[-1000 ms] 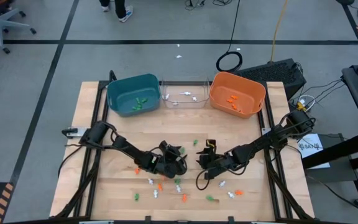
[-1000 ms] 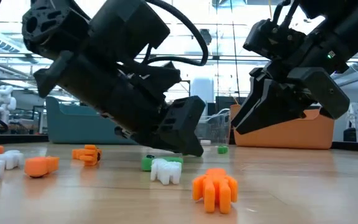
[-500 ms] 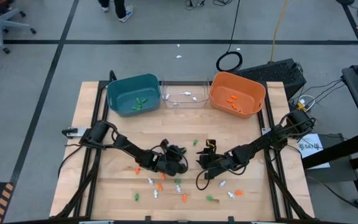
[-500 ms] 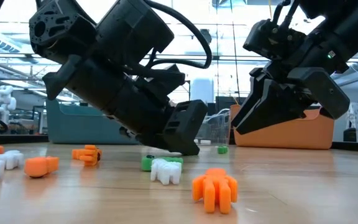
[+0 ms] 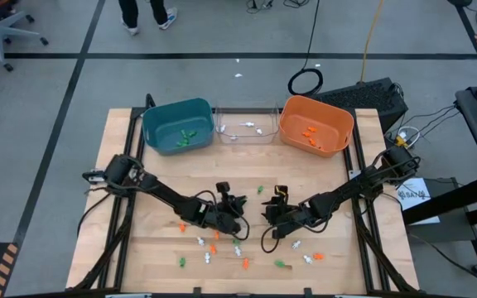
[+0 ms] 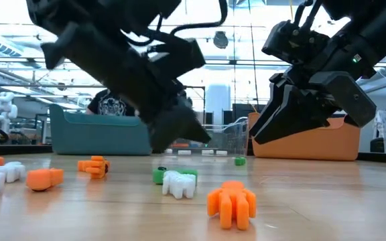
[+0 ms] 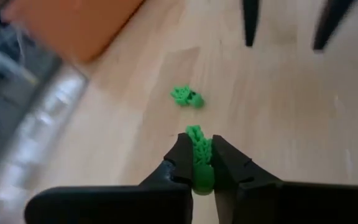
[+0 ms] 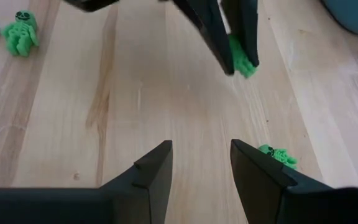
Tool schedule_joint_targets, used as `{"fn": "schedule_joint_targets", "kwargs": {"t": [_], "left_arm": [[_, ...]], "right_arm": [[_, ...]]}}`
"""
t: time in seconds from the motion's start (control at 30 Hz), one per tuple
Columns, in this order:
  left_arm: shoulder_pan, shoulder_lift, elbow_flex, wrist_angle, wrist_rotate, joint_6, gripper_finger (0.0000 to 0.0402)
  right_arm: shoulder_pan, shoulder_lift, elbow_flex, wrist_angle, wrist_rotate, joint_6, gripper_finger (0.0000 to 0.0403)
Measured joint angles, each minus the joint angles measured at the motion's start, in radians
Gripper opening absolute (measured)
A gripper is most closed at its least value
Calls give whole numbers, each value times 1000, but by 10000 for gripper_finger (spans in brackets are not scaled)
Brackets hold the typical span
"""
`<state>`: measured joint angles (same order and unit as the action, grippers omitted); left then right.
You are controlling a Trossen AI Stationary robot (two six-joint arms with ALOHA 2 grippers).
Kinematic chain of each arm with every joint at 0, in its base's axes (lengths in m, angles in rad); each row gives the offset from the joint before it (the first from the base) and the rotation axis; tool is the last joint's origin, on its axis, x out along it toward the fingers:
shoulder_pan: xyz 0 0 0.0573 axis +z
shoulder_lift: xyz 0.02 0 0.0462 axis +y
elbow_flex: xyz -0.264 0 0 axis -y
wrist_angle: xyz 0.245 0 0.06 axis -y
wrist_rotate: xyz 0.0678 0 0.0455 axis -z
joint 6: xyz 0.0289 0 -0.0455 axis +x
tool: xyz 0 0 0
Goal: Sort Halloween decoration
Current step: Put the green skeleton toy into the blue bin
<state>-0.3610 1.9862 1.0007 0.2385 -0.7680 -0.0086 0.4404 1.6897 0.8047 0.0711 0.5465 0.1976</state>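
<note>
Small orange, green and white Halloween decoration pieces [image 5: 214, 247] lie scattered on the wooden table [image 5: 139, 248], nearer in the low view [image 6: 232, 203]. My left gripper [image 5: 238, 217] is at mid-table, shut on a green piece [image 7: 197, 152] and raised above the boards [image 6: 179, 130]. The right wrist view shows that green piece [image 8: 242, 61] too. My right gripper [image 8: 201, 163] stands open just to the right [image 5: 273, 217], low over bare wood, touching nothing. Another green piece [image 7: 187, 96] lies on the table beyond the left gripper. My left gripper pinches the green piece between its two fingers [image 7: 180, 155]. The piece's rounded end [image 7: 201, 180] sits back between them and its ribbed end [image 7: 194, 134] sticks out past the tips. The fingers slant down from the table's left side. The piece is clear of the table.
Along the far edge stand a teal bin [image 5: 178, 126], a clear bin [image 5: 245, 124] and an orange bin [image 5: 315, 124], each holding a few pieces. Loose pieces crowd the near middle. A person [image 5: 143, 10] stands on the floor beyond the table.
My left gripper has risen off the table and tipped its fingers up. The pieces lying on the table have stayed in place. My right gripper has kept still.
</note>
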Motion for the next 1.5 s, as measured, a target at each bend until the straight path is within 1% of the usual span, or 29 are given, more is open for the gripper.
{"fn": "schedule_joint_targets", "kwargs": {"t": [0.23,0.37,0.53,0.7,0.8,1.5], "left_arm": [[-53,-98,0,-19,-121,394,22],[-92,-151,0,-13,-201,580,22],[-145,-203,0,-12,-216,822,22],[-180,-231,1,-10,-257,992,22],[-190,-239,1,-11,-261,1012,22],[-191,-248,1,-11,-263,1009,22]], "right_arm": [[0,0,0,5,1,0,146],[0,0,0,8,2,0,146],[0,0,0,14,2,0,146],[0,0,0,32,2,1,146],[0,0,0,32,2,1,146],[0,0,0,31,2,19,146]]}}
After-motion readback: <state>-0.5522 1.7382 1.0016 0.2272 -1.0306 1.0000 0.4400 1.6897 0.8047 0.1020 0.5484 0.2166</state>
